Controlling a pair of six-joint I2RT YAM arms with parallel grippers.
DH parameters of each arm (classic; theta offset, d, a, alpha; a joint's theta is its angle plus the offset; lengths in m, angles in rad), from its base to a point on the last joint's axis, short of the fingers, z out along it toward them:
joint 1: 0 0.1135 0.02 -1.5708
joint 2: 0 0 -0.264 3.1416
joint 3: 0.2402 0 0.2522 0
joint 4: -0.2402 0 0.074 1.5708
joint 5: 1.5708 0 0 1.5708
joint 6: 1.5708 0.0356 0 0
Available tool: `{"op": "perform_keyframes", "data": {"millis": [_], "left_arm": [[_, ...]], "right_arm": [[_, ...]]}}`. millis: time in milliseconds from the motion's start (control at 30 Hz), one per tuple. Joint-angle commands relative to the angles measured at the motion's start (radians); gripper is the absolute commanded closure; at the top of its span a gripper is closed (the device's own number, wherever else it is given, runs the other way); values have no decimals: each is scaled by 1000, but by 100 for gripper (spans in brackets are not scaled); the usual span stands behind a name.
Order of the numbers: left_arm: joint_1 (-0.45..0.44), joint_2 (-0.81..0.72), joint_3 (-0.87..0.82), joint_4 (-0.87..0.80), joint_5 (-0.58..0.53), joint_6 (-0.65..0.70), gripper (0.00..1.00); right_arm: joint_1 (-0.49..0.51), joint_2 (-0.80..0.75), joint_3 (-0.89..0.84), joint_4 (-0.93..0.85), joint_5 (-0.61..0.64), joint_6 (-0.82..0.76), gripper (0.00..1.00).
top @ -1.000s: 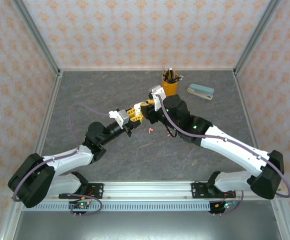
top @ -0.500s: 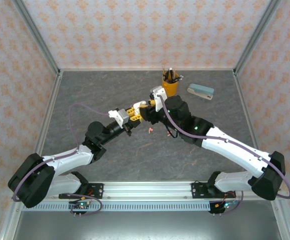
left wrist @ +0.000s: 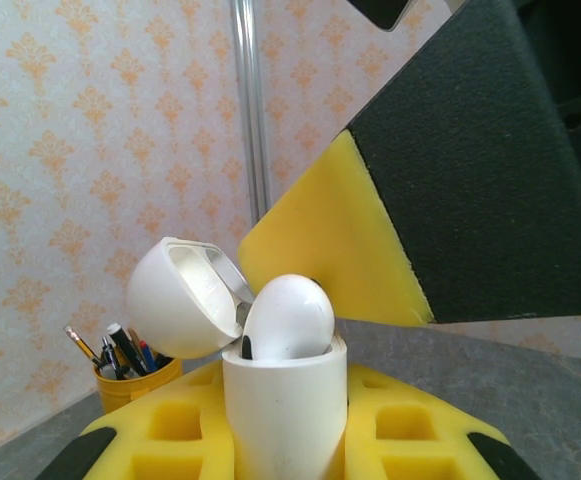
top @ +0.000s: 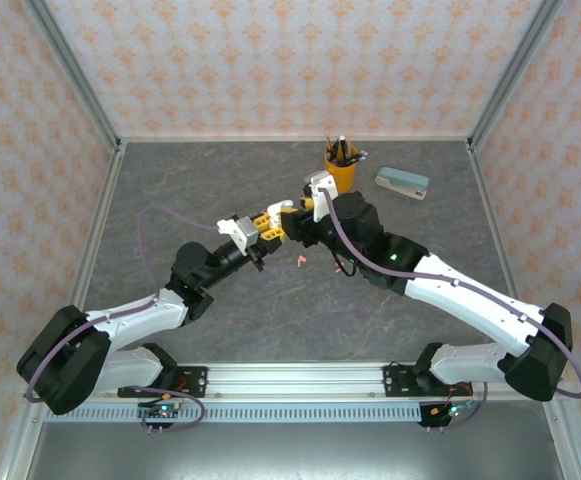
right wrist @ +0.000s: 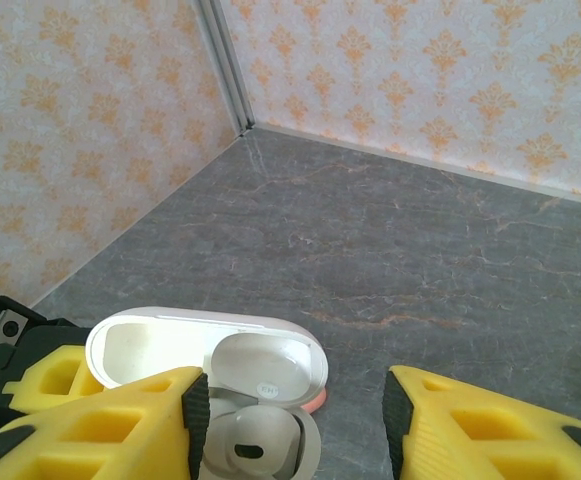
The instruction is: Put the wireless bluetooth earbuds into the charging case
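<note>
My left gripper point(top: 267, 228) is shut on the white charging case point(left wrist: 285, 410) and holds it upright above the table, its lid point(left wrist: 182, 298) hinged open to the left. A white earbud point(left wrist: 288, 318) sits in the case's mouth, its rounded top sticking out. My right gripper point(right wrist: 295, 405) hangs just above the case with its jaws open and nothing between them; its yellow fingers point(right wrist: 120, 420) flank the open lid point(right wrist: 260, 365) and the seated earbud point(right wrist: 250, 445). A salmon-pink earbud point(top: 298, 262) lies on the table below the two grippers.
A yellow cup of pens point(top: 340, 172) stands at the back, with a teal and white stapler point(top: 402, 183) to its right. The grey table point(top: 170, 190) is walled in by patterned panels on three sides.
My right gripper's jaws have opened and it has lifted slightly off the case, leaving the white earbud in it. The left arm has held still.
</note>
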Motion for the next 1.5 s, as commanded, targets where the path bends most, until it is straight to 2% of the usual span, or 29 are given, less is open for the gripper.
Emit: {"op": "perform_keyframes", "data": {"millis": [0, 567, 833, 933, 1100, 1267, 1467], "left_arm": [[-8, 8, 32, 71, -8, -1, 100], [-8, 16, 29, 75, -9, -5, 100], [-9, 27, 19, 85, -9, -10, 100], [-8, 27, 11, 88, -9, -12, 100], [-8, 23, 1, 79, -5, -11, 100], [-8, 28, -2, 68, 5, -13, 100], [-8, 39, -2, 66, 5, -15, 100]], "right_arm": [[11, -28, 31, 21, 20, 31, 49], [11, -26, 61, 51, -19, 105, 49], [0, -58, 105, 49, -2, 188, 48], [-19, -37, 188, -58, 31, 220, 48], [-66, 88, 384, -341, 73, 242, 51], [-173, 244, 582, -590, -50, 287, 57], [-213, 403, 769, -760, -135, 255, 61]]}}
